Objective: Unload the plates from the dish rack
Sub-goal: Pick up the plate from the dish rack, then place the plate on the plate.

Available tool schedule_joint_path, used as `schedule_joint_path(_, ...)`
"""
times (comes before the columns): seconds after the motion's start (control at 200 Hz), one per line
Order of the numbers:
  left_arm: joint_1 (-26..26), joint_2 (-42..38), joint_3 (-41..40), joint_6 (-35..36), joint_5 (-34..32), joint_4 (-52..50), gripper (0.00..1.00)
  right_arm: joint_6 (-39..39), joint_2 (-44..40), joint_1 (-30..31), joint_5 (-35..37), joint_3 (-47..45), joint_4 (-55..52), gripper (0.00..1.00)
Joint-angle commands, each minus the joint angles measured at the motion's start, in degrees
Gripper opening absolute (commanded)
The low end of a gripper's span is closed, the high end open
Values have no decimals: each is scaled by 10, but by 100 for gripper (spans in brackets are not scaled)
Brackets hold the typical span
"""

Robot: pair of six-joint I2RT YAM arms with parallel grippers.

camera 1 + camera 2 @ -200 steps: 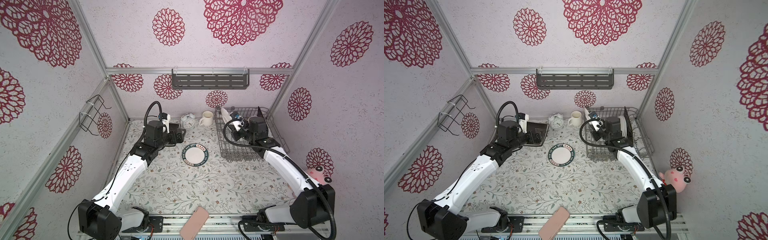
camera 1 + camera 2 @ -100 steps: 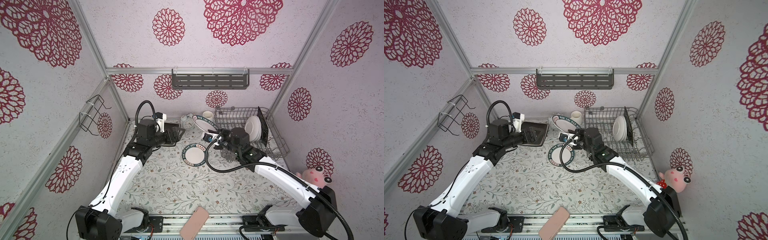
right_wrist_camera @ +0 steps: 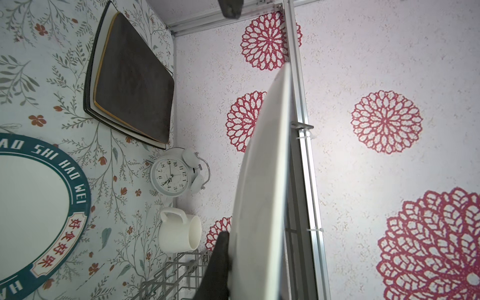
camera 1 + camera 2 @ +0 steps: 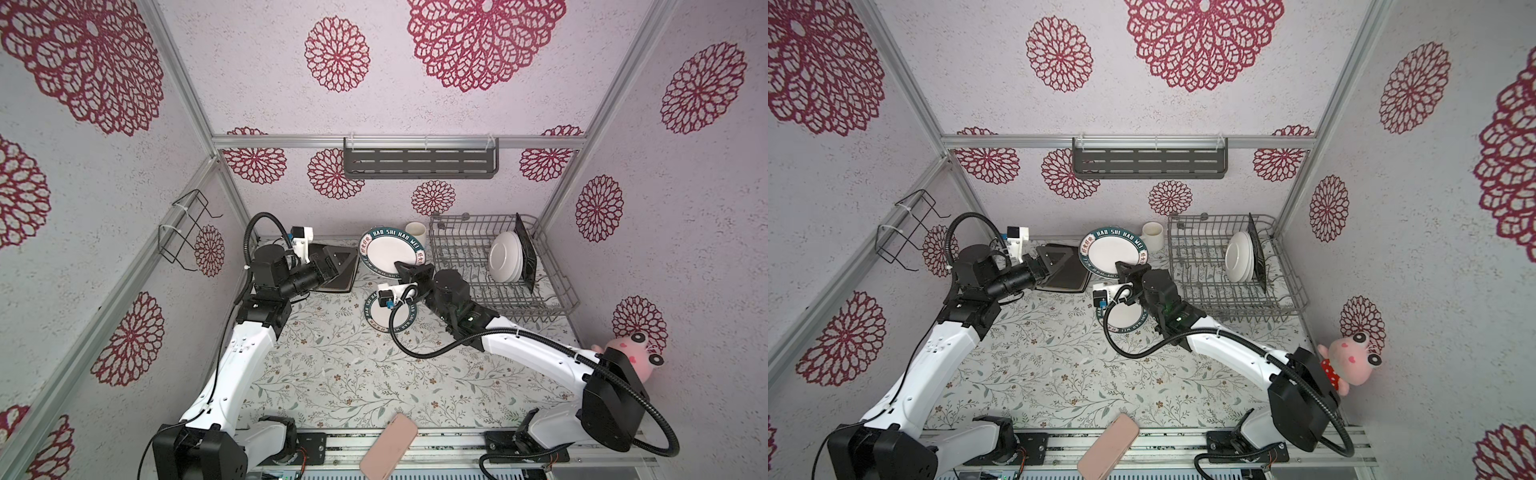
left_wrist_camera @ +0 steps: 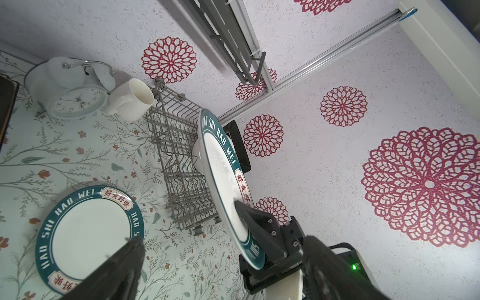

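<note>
Beside the dish rack [image 4: 557,286], the right claw [image 4: 403,269] is clamped on the rim of an upright lettered plate [image 4: 390,251], near a second lettered plate [image 4: 379,318] flat on the tabletop [image 4: 332,365]. Left claw [image 4: 337,266]: jaws apart, well above the stacked square plates [image 4: 347,284]. The rack holds white round plates [image 4: 503,262] and a black-backed square plate [image 4: 526,255].

1. Bright, even, diffuse light in both top views; soft, faint shadow beneath the wall shelf [image 4: 419,164].
2. Sharp at centre; wide-angle stretch toward the corners.
3. Badly blurred at close range in the wrist views: left gripper [image 5: 223,239] fingers [image 5: 122,272], raised plate [image 3: 262,181].
4. Slightly dimmer, cooler tone there, with crisp backgrounds.
</note>
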Motion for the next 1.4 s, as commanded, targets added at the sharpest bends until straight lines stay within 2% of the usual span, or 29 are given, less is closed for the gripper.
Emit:
schedule_joint_path(0.0,-2,1,-10,-27,9,40,98,-49,-7,12,18,14,102,0)
schedule_joint_path(0.34,-26,27,-24,-30,-2,68,100,-64,23,43,16,30,104,0)
schedule_joint_path(0.505,-33,33,-30,-32,-7,80,95,-69,29,49,14,36,99,0)
schedule_joint_path(0.8,-44,47,-45,-44,-17,110,60,-69,28,56,13,31,110,0)
schedule_joint_path(1.031,-54,56,-46,-47,-24,127,49,-68,28,64,12,27,119,0)
schedule_joint_path(1.176,-57,57,-53,-57,-28,149,37,-68,32,69,15,24,118,0)
schedule_joint_path(1.396,-59,61,-55,-59,-31,155,26,-68,36,70,21,20,124,0)
